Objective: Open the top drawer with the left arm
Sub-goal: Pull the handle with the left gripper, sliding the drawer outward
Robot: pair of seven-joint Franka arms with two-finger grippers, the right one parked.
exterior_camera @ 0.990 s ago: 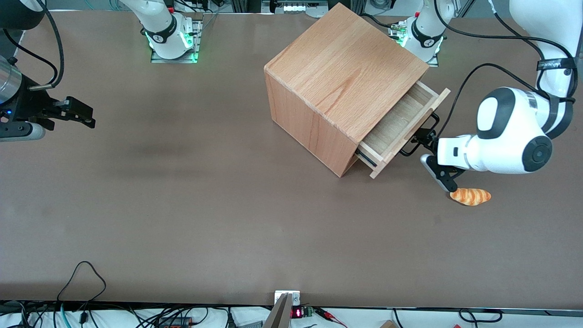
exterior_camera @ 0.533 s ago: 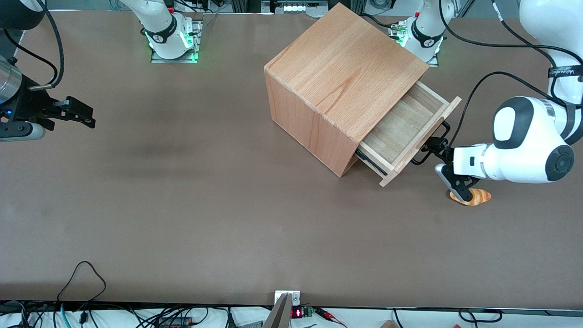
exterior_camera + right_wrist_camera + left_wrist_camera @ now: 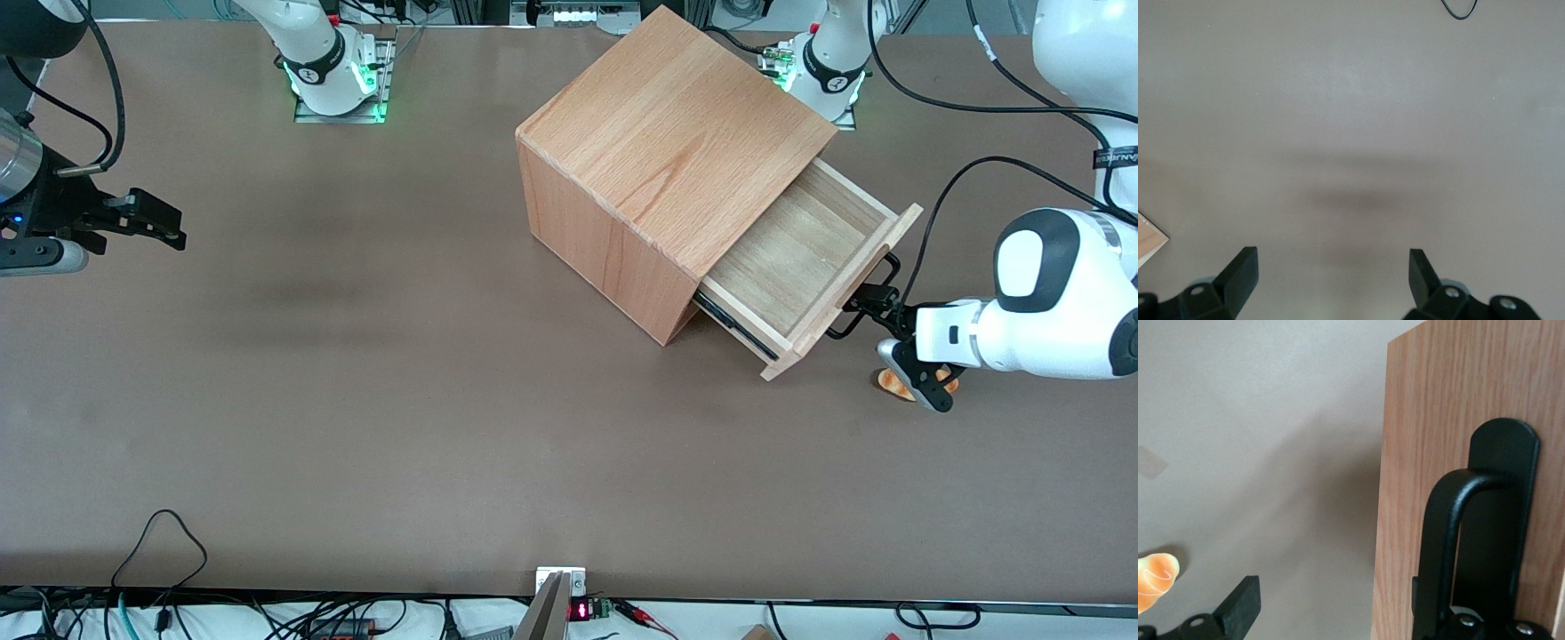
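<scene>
The top drawer [image 3: 805, 267] is seen pulled out of the cabinet [image 3: 667, 160]. The left arm's gripper [image 3: 876, 302] is at its 4 o'clock, fingers [image 3: 1238, 610] spread wide, 1 hooked inside the handle [image 3: 1448, 540].

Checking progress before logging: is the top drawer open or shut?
Open: the top drawer juts from the cabinet, bare floor showing; gripper at its handle.

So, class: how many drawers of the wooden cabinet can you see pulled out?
1. The top drawer is pulled out toward the working arm's gripper, which is hooked in its black handle. Lower drawers may be hidden.
</scene>
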